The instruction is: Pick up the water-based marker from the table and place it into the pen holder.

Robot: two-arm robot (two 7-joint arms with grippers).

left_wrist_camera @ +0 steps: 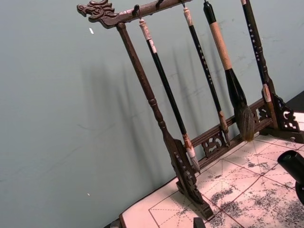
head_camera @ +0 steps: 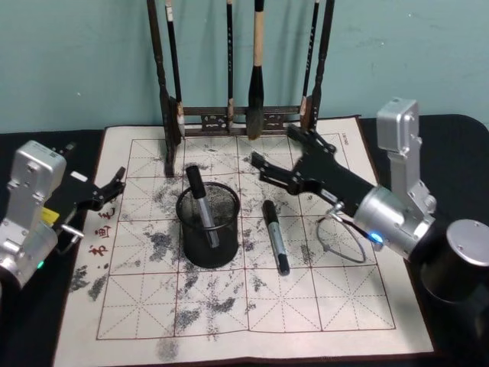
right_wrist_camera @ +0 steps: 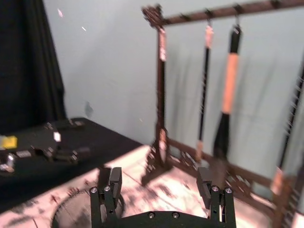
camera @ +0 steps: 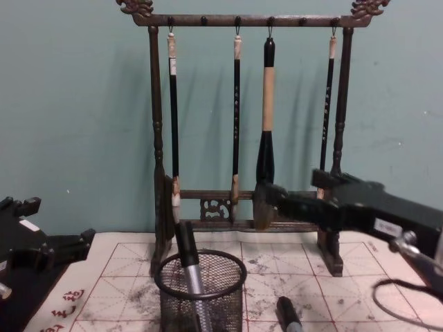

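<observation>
Head view first: the right gripper (head_camera: 272, 145) hangs over the back of the calligraphy mat (head_camera: 344, 290), jaws spread wide and holding nothing. I judge they are spread so as to straddle a barrel. The water-based marker (head_camera: 275, 235) lies flat on the mat, below these jaws and nearer the robot, cap end away from it, not yet touched. The pen holder (head_camera: 208, 225) stands just beside that marker, off to the jaws' left and lower. It stands upright, so anything dropped in will lean on its rim, as the second marker (head_camera: 200, 200) inside it does.

The left gripper (head_camera: 114, 187) is parked at the mat's left edge on the dark surface (head_camera: 443, 126), jaws parted and empty, well apart from the holder, probably to leave room.

Count: two markers, one loose and one in the holder. There is one holder and one brush rack (head_camera: 237, 118) beyond the right jaws. Four brushes (head_camera: 257, 46) hang from it, and there are two grippers.
</observation>
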